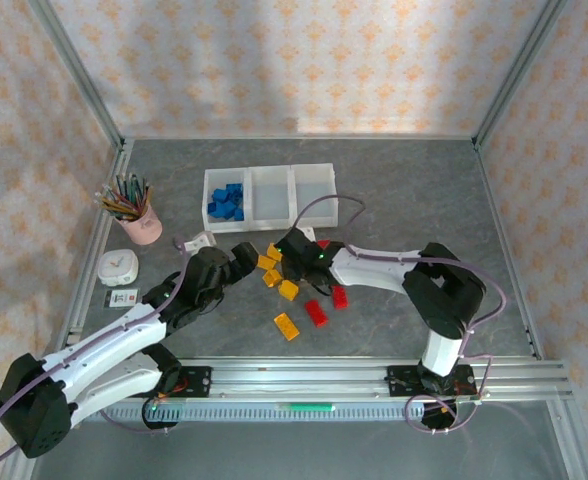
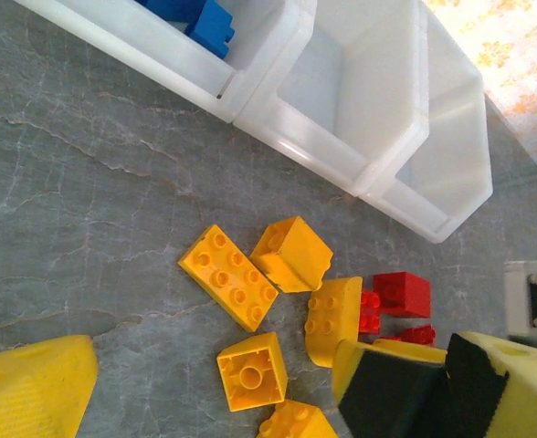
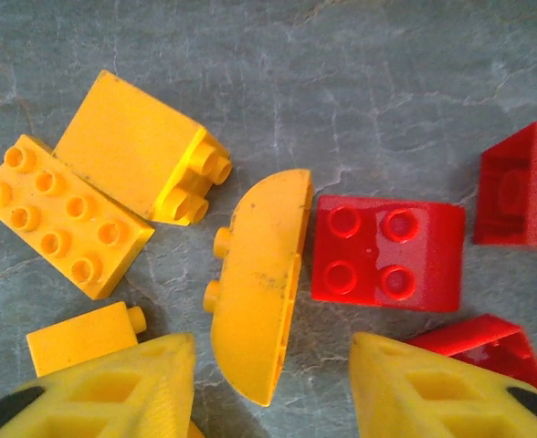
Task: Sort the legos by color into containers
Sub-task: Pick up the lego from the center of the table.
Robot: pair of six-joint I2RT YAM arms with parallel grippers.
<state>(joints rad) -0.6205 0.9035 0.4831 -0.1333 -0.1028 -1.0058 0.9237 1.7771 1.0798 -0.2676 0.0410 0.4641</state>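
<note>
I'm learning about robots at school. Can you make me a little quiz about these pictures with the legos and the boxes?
1. True or false: in the top view, the blue legos lie in the leftmost of the containers.
2. Which colours lie loose on the table? A yellow and red; B blue and red; C yellow only.
3. Fill in: the right gripper has its jaws ____ beside a curved yellow lego.
Key: 1 true; 2 A; 3 open.
</note>
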